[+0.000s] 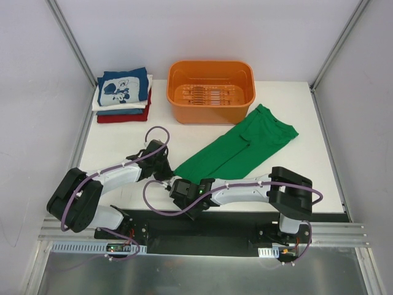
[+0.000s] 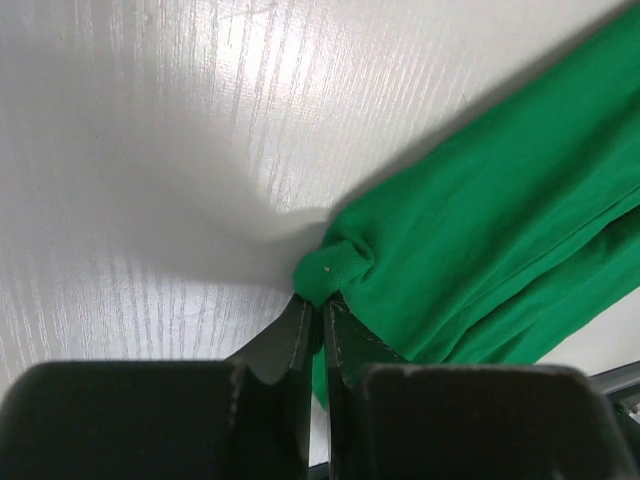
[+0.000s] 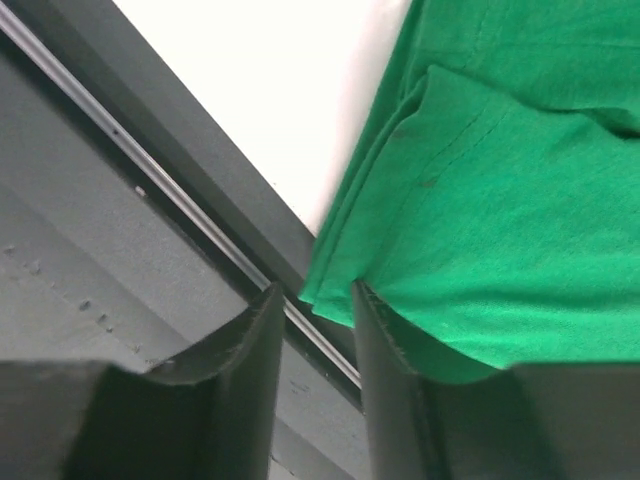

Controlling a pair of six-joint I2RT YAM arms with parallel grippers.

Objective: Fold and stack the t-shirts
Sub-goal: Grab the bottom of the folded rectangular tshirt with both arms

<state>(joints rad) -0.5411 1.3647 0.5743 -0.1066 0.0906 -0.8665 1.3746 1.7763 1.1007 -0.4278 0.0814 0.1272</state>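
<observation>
A plain bright green t-shirt (image 1: 245,144) lies folded lengthwise, running diagonally from the table's middle front to the right of the tub. My left gripper (image 1: 168,174) is at its near-left corner and is shut on a bunched bit of the green cloth (image 2: 335,268), low over the table. My right gripper (image 1: 183,189) is just beside it at the shirt's near end. It is open, with the shirt's layered corner (image 3: 335,285) between the jaws, against the right finger (image 3: 385,340). A stack of folded t-shirts (image 1: 123,92), navy cartoon print on top, sits at the back left.
An orange plastic tub (image 1: 210,63) stands at the back centre, just behind the green shirt's far end. The white table (image 1: 123,138) has a dark front rail (image 3: 150,200) right under my right gripper. Metal frame posts stand at both back corners.
</observation>
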